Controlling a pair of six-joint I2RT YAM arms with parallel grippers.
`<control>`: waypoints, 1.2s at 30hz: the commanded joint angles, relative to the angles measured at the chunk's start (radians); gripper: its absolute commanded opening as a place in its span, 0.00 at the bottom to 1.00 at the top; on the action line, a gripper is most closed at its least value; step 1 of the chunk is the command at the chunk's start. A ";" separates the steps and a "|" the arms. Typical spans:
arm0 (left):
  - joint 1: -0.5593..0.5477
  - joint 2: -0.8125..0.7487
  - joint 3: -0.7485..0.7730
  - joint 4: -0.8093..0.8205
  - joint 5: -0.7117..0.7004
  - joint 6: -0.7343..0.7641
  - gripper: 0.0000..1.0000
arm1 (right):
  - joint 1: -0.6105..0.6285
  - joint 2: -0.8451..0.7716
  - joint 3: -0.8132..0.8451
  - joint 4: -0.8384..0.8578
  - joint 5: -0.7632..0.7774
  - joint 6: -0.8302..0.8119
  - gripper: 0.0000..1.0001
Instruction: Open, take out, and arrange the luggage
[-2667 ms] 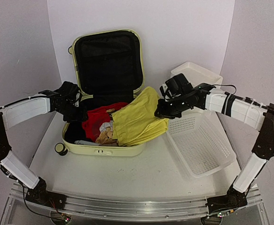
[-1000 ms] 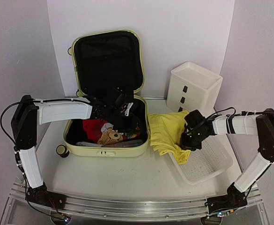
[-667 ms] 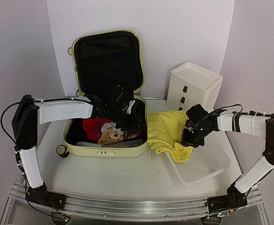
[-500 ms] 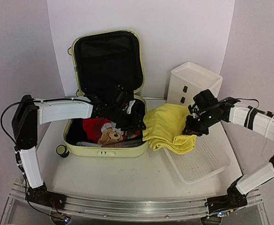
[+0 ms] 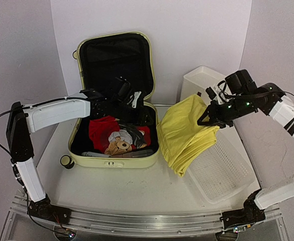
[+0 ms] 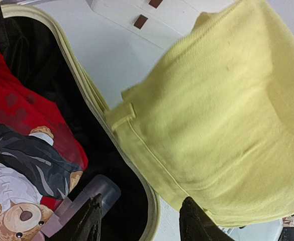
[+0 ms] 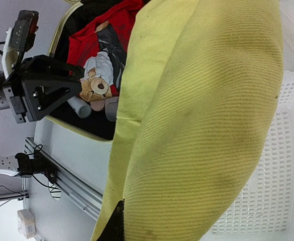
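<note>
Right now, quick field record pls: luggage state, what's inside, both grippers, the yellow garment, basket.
luggage: open, lid standing up at the back
inside: red bear-print garment, dark clothing, other small items
left gripper: open, holding nothing, over the luggage's right side
right gripper: shut on yellow garment, raised above the basket
yellow garment: outside the luggage, hanging from the right gripper
white mesh basket: on the table right of the luggage, partly under the garment
drawer box: behind the basket
</note>
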 commanded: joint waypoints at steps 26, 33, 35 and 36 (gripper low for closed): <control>0.001 0.069 0.105 -0.033 0.088 0.013 0.54 | 0.002 0.292 -0.237 -0.052 0.717 -0.078 0.17; 0.001 0.074 0.086 -0.032 0.088 0.013 0.54 | 0.004 0.244 -0.201 0.007 0.741 -0.080 0.07; 0.001 0.065 0.083 -0.032 0.076 0.022 0.54 | 0.005 0.164 -0.158 0.014 0.622 -0.128 0.07; 0.001 0.061 0.082 -0.032 0.067 0.024 0.54 | 0.005 0.124 -0.130 0.014 0.546 -0.149 0.07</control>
